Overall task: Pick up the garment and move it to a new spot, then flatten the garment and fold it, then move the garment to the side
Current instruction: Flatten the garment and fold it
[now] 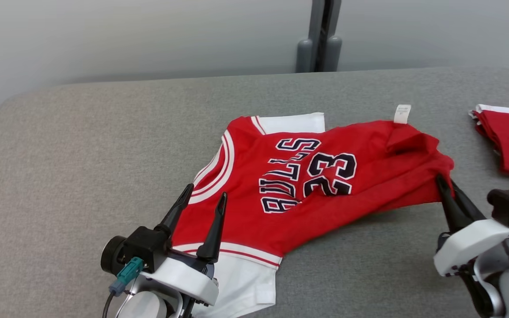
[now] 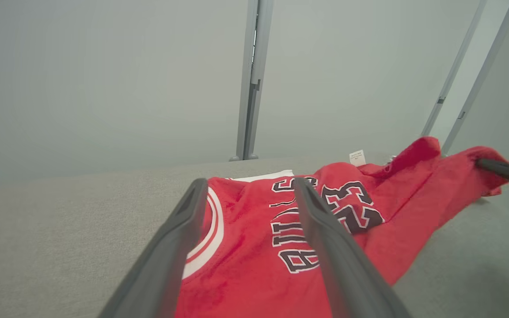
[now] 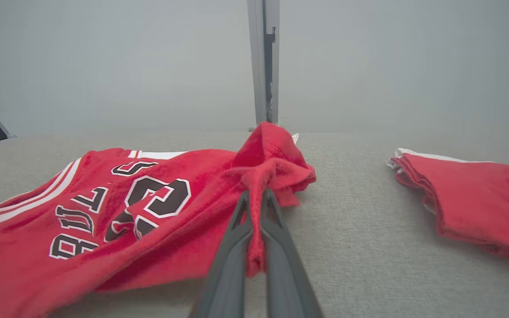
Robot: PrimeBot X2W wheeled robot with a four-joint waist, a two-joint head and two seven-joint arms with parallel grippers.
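Nearest the head camera sat the left gripper (image 1: 207, 191), low at the near edge. Its two dark fingers (image 1: 214, 225) were spread wide above the red jersey (image 1: 325, 176) and held nothing. Its wrist housing hid part of the jersey's white hem.

At the lower right, the right gripper (image 1: 445, 182) had its fingers (image 3: 227, 265) closed together on a bunched corner of that jersey, with red mesh squeezed between them. How much cloth sat inside the pinch could not be made out.

The jersey lay across the middle of the grey tabletop (image 1: 82, 154). It was mostly flat at its left end and rumpled at the pinched end, where it was raised a little off the surface. Its dark lettering and the number 23 were partly creased.

A small white label (image 1: 402, 113) stuck out at the far side, its print too small to read. Well apart to the right lay a second red garment (image 1: 508, 141), folded and cut off by the view's right edge. Behind the tabletop a grey upright post (image 1: 320, 39) ran out of the top.
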